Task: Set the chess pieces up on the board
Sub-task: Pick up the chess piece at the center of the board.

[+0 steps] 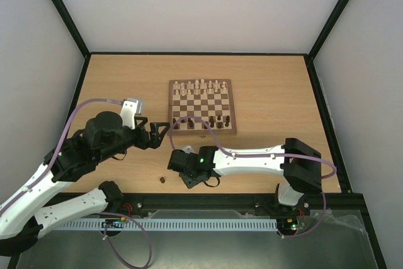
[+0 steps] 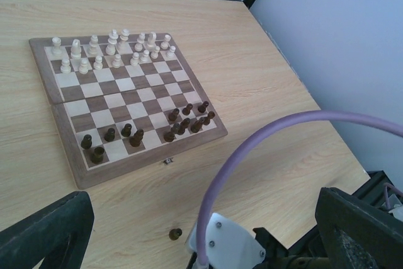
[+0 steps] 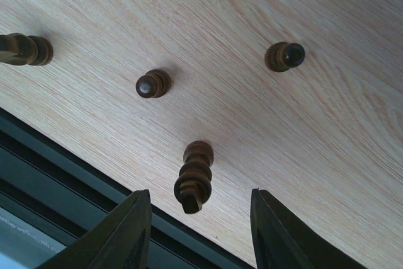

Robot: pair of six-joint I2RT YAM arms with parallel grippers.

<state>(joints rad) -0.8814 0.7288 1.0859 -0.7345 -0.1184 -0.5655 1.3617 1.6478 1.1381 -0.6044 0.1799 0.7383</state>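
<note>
Light wood table (image 1: pixel 264 86), white walls, black frame round it. Board (image 1: pixel 203 106) lies flat mid-table toward the far side, clasp edge facing the arms. Cream pieces (image 1: pixel 200 86) fill its two far rows. Dark chess pieces (image 1: pixel 217 121) are only partly set: a cluster on the near-right squares, a few more spread along the near-left squares, mid rows bare.

R gripper (image 3: pixel 200 196) is low over the table by the near edge, well short of the board. Its wrist cam shows a tall dark piece (image 3: pixel 194 177) standing upright btwn its fingers (image 3: pixel 135 231). There's a gap on both sides, so the jaws are about half-narrow and not touching it. Three loose dark pieces sit on bare wood beyond it: one (image 3: pixel 153 84) just past it, one (image 3: pixel 284 56) toward the frame's right, one (image 3: pixel 25 50) at the frame's left edge, partly cut off.

L gripper (image 2: pixel 204 218) hangs above the table near the board's near-left corner, jaws wide, nothing btwn them. Its wrist cam looks across the whole board. Purple cable (image 2: pixel 264 137) arcs across that view.

Top cam: a lone dark piece (image 1: pixel 162 180) sits on the table just left of R gripper, apart from the board. Can't tell which of the wrist-cam ones it is.
</note>
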